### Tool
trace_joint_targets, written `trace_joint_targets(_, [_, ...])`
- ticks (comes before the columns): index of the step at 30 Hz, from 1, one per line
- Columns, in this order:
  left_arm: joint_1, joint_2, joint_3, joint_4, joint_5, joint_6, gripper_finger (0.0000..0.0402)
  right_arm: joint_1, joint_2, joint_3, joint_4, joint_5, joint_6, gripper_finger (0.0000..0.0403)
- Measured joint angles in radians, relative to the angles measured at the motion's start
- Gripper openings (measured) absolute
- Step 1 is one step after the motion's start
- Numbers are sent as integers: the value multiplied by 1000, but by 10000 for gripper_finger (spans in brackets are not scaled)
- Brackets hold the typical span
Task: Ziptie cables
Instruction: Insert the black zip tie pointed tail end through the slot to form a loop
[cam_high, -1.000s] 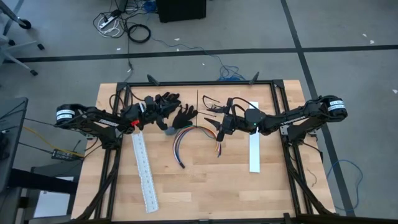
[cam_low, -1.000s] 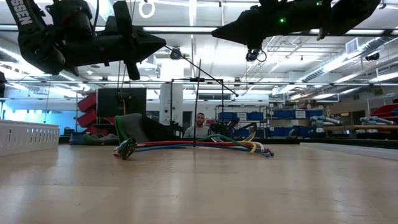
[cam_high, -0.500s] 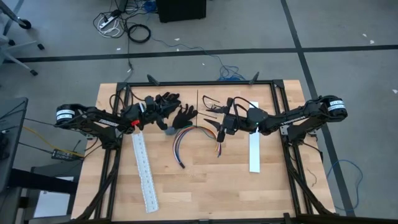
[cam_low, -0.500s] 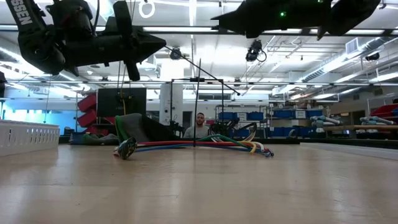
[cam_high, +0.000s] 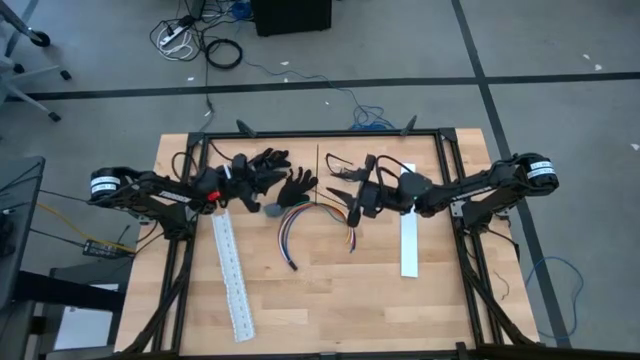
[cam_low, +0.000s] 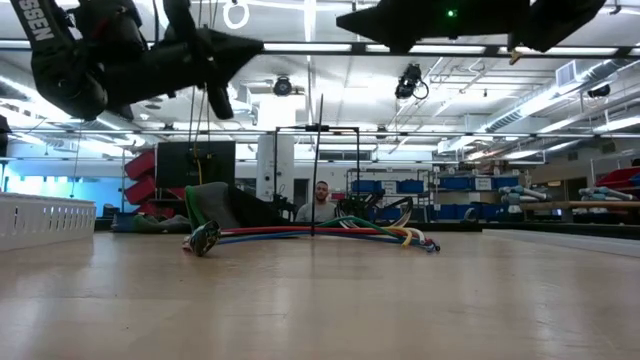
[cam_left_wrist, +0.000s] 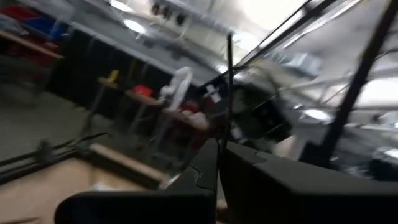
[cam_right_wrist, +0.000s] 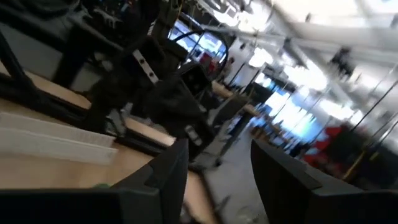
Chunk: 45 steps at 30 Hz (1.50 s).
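The cables (cam_high: 296, 222), a bundle of thin coloured wires bent into a U, lie on the table's middle (cam_low: 320, 232). My left gripper (cam_high: 256, 197) hovers above the table just left of the bundle, shut on a thin black zip tie (cam_left_wrist: 227, 87). My right gripper (cam_high: 354, 208) hangs open above the bundle's right ends; nothing shows between its fingers (cam_right_wrist: 214, 162). Both grippers are well clear of the table in the low view. My left gripper pinches one end of the black zip tie (cam_left_wrist: 222, 144) between its two shut fingertips. The rest of the strip sticks straight out past the fingers into the air (cam_low: 322, 110), clear of the table and the cables.
Two long white strips lie on the wood, a slotted one at the left (cam_high: 232, 275) and a plain one at the right (cam_high: 410, 245). A heap of black stuff (cam_high: 270, 168) sits behind the cables. A thin upright frame (cam_low: 314, 170) stands at the far edge. A person (cam_low: 320, 200) is beyond the table.
My left gripper has rolled at the wrist and tipped up while staying in place. The zip tie has swung from slanting across the low view to about level. My right gripper has tipped upward a little and sits higher in the low view.
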Motion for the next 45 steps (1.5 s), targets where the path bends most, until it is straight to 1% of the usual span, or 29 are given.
trace_joint_targets(2, [0,-1,0,63,25,-48,0,3,0,21,0,0,-88,169])
trace_joint_targets(3, [0,-7,3,64,37,-68,0,5,0,33,1,0,-116,169])
trace_joint_targets(5, [0,-43,8,31,55,-85,0,7,0,58,8,-18,-135,168])
trace_joint_targets(7, [0,-75,9,34,59,-116,0,9,0,81,-3,-66,-124,165])
trace_joint_targets(9, [5,-118,5,21,65,-160,0,16,0,107,-52,-74,-130,162])
trace_joint_targets(12, [8,-193,4,-2,76,-224,0,22,0,160,-169,-78,-205,161])
trace_joint_targets(15, [8,-257,4,-113,92,-291,0,24,0,200,-279,-79,-350,165])
trace_joint_targets(19, [8,-317,4,-226,104,-366,0,24,0,205,-318,-77,-675,169])
trace_joint_targets(20, [8,-325,5,-245,111,-381,0,24,0,209,-348,-77,-718,169])
trace_joint_targets(24, [8,-352,8,-317,154,-437,0,24,-1,241,-425,-61,-778,169])
trace_joint_targets(27, [8,-353,18,-372,190,-452,0,24,3,238,-461,-86,-816,169])
trace_joint_targets(29, [8,-352,34,-393,190,-447,0,24,27,239,-423,-113,-814,169])
trace_joint_targets(34, [8,-347,84,-472,187,-391,0,42,142,238,-340,-110,-840,169])
trace_joint_targets(36, [8,-348,103,-478,193,-368,0,55,180,238,-299,-71,-839,169])
trace_joint_targets(38, [8,-350,107,-487,194,-357,0,68,206,238,-243,-3,-844,169])
trace_joint_targets(40, [8,-355,106,-494,193,-350,0,85,216,239,-228,68,-861,169])
trace_joint_targets(45, [8,-355,106,-494,190,-341,0,120,207,239,-201,85,-849,169])
